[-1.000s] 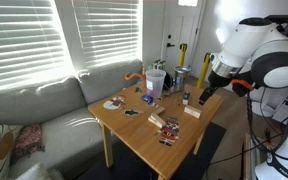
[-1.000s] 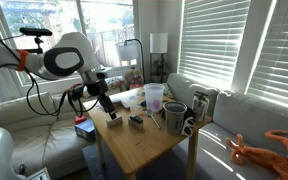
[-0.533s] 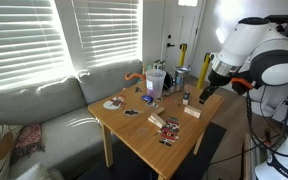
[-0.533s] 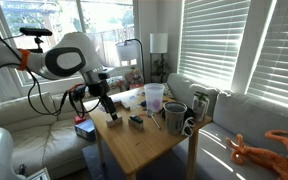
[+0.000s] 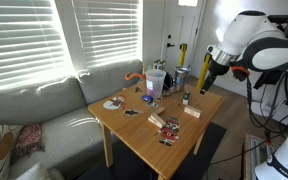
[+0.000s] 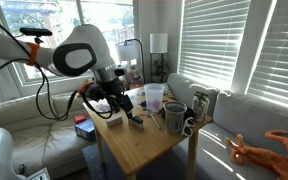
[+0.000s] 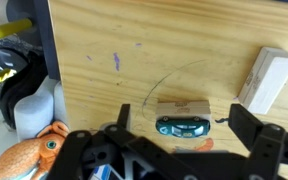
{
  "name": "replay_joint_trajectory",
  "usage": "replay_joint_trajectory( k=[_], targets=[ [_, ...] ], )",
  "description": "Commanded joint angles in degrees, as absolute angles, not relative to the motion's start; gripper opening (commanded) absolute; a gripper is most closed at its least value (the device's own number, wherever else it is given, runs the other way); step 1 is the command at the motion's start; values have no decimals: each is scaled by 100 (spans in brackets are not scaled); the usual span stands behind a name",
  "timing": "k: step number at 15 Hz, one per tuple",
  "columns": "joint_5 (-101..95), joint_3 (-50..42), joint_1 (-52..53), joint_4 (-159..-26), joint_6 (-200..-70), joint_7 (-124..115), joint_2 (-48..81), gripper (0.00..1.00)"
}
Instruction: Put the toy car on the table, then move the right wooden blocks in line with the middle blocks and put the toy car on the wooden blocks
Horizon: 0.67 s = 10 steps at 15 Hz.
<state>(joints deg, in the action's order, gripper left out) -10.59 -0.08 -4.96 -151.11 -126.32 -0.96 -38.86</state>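
Sitting near the table [image 5: 144, 137] edge on the robot's side, toy car [image 7: 186, 126] is a small dark shape right against a tan wooden block [image 7: 182, 104]. Can't tell whether it rests on that block or just touches it. A second pale block [image 7: 267, 80] lies apart from it, toward the corner, angled. An orange toy [image 7: 29, 155] and a white cup [image 7: 39, 105] are off by the opposite edge.

The gripper [image 5: 205, 88] hangs above the car with jaws spread wide and nothing in them. In the wrist view the car lies between the two fingers, well below them.

Judged step: the first one, getting the car onto bare table. The blocks look not yet lined up.

Next move calls for a straight drop so the fingers straddle the car, then a close on the car alone. The fingers line up along the car's length, so a small wrist turn may help. Risk: a finger catching the touching block or nudging the car off.
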Motion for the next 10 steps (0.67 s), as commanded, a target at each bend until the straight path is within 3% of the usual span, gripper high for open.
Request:
replay_joint_trajectory(
  k=[1, 10],
  targets=[
    [-844, -452, -216, -14765, -12825, 760, -3351, 100],
    [-723, -555, -210, -14670, -12763, 1037, -3095, 100]
  ],
)
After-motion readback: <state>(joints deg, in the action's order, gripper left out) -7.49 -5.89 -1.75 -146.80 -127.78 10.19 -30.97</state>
